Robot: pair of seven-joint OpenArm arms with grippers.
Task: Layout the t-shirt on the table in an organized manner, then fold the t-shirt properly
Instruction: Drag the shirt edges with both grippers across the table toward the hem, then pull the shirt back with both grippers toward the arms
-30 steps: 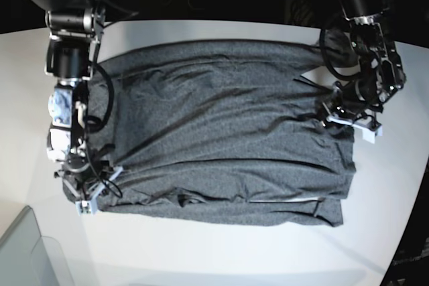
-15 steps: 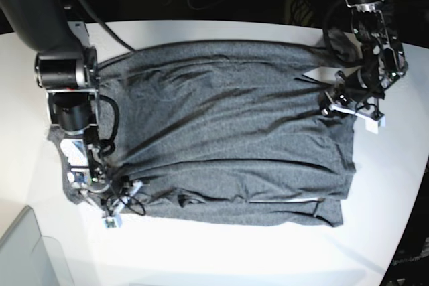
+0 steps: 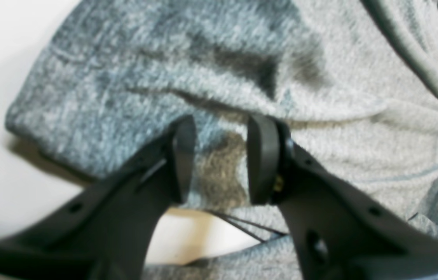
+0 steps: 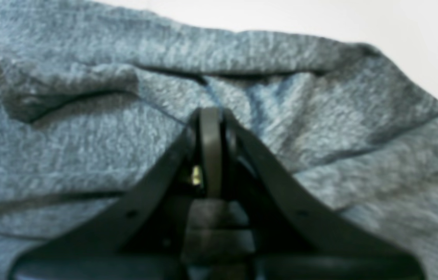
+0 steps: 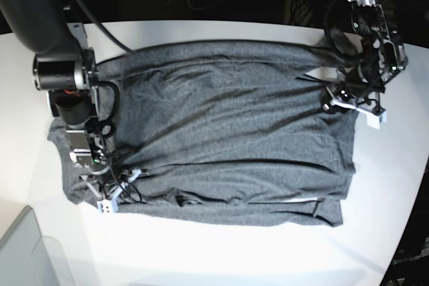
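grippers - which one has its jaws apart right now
The left gripper: a clear gap shows between its fingers over the t-shirt. The right gripper has its fingers pressed together.

The table (image 5: 221,256) under me was white and smooth, its near edge curving away toward one corner. On it the shirt (image 5: 221,132) lay spread almost flat, a dark grey sheet with long wrinkles across it, a folded strip along its near edge and bare white showing on every side. A translucent grey bin (image 5: 30,256) sat at the table's near corner on my right-arm side, apart from the shirt, and my wrist views showed the same white surface just past the cloth's edge.
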